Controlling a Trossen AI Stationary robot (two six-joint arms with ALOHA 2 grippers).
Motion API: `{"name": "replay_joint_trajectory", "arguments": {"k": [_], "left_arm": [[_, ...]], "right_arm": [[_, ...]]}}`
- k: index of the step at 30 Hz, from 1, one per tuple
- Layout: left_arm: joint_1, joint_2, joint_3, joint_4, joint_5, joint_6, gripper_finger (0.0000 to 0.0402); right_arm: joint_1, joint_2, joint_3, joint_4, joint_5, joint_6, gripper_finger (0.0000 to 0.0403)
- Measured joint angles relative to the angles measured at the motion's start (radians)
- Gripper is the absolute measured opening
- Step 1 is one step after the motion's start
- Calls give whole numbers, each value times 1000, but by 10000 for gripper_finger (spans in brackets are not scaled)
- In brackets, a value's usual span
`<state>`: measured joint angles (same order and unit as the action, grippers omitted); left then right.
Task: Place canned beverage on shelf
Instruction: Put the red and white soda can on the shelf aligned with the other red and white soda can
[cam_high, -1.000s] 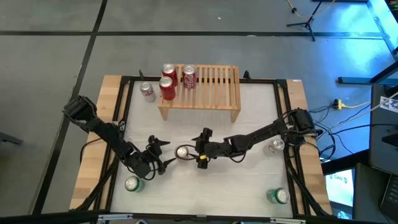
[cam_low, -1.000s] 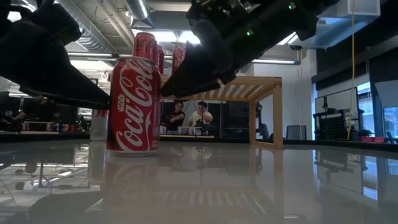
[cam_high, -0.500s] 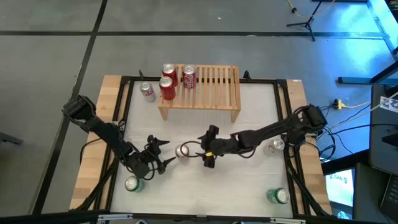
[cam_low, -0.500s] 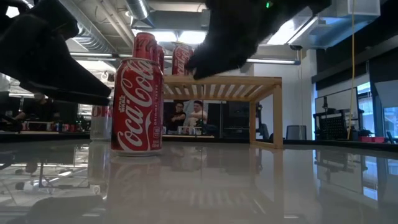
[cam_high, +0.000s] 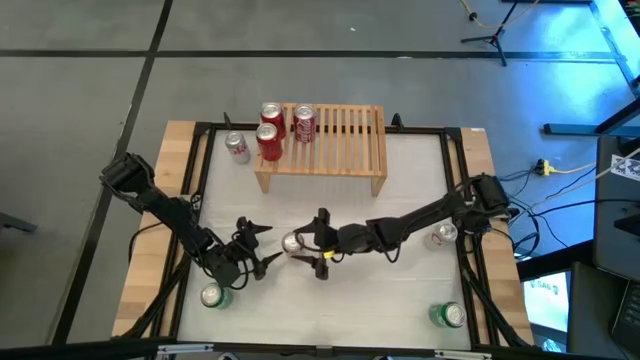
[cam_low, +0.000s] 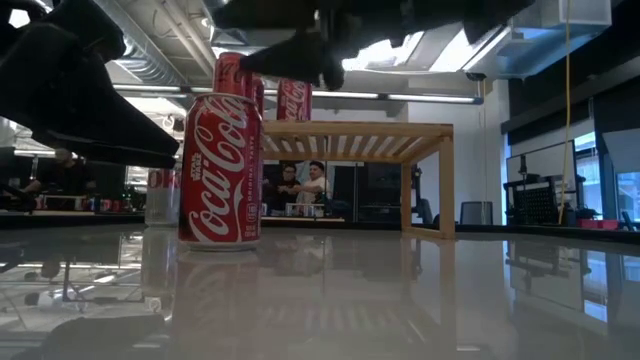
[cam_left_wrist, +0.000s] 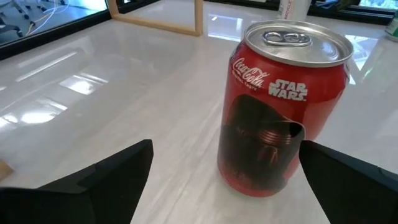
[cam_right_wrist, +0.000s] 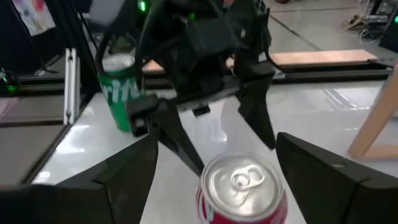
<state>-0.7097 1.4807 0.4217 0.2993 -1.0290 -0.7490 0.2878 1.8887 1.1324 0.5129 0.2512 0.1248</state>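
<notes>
A red Coca-Cola can stands upright on the white table, seen close up as a can in the left wrist view. My left gripper is open on its left, fingers level and short of its sides. My right gripper is open on the can's right, raised above the can's silver top, touching nothing. The pale wooden shelf stands at the far side with three red cans on its left part.
A silver-and-red can stands on the table left of the shelf. Green cans stand near left and near right, a silver can by the right arm. People sit in the room behind the shelf.
My right gripper has risen from beside the can's right side to above its top and tipped up from pointing downward to nearly level. It drew back toward the table's right edge, then came back toward the can. Its fingers stayed open.
</notes>
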Motion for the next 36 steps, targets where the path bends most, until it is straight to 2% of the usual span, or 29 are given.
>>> {"name": "replay_joint_trajectory", "arguments": {"k": [15, 18, 23, 28, 36], "left_arm": [[0, 0, 0, -6, -8, 21, 394], [0, 0, 0, -6, -7, 21, 394], [1, 0, 0, -3, -6, 21, 394], [0, 0, 0, -1, -1, 21, 394], [0, 0, 0, 0, -1, 21, 394]], "right_arm": [[-48, 49, -1, 49, -46, -2, 326], [-48, 78, 7, 94, -86, -2, 326], [-46, 102, 6, 77, -41, -1, 326], [-46, 123, 6, 84, -56, 1, 326], [-52, 156, 7, 88, -16, -1, 326]]}}
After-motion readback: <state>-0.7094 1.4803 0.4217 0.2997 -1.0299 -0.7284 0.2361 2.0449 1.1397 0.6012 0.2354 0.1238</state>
